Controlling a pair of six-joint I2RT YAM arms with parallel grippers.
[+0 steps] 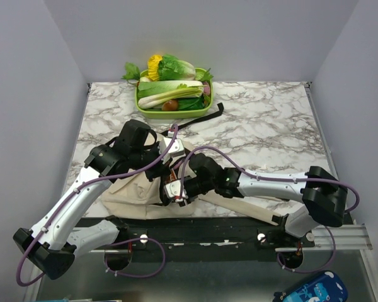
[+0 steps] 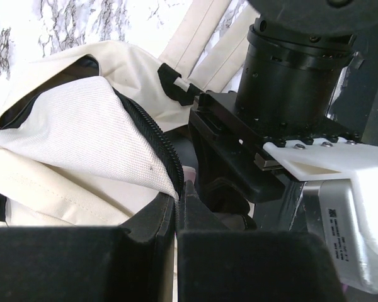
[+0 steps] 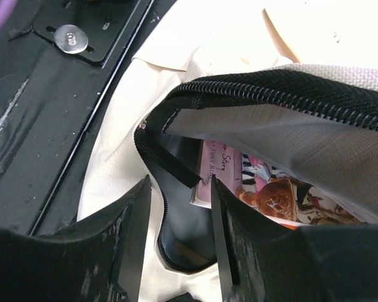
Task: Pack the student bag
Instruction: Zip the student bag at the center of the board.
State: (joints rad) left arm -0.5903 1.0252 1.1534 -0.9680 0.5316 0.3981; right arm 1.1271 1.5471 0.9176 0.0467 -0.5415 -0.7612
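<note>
The beige student bag [image 1: 129, 192] lies at the table's near edge under both arms. In the left wrist view my left gripper [image 2: 178, 190] is shut on the zipper edge of the bag's flap [image 2: 82, 132] and holds it up. In the top view the left gripper [image 1: 166, 171] sits just behind the right gripper [image 1: 178, 192]. In the right wrist view my right gripper [image 3: 179, 185] is open at the mouth of the bag [image 3: 132, 94], with a black webbing loop [image 3: 167, 157] between its fingers. A pink picture book [image 3: 264, 185] lies inside the opening, against the right finger.
A green tray [image 1: 205, 109] of vegetables stands at the back. A black strap [image 1: 205, 117] lies in front of it. A black rail [image 1: 195, 228] runs along the table's near edge. A blue case [image 1: 312, 290] lies below the table at the bottom right.
</note>
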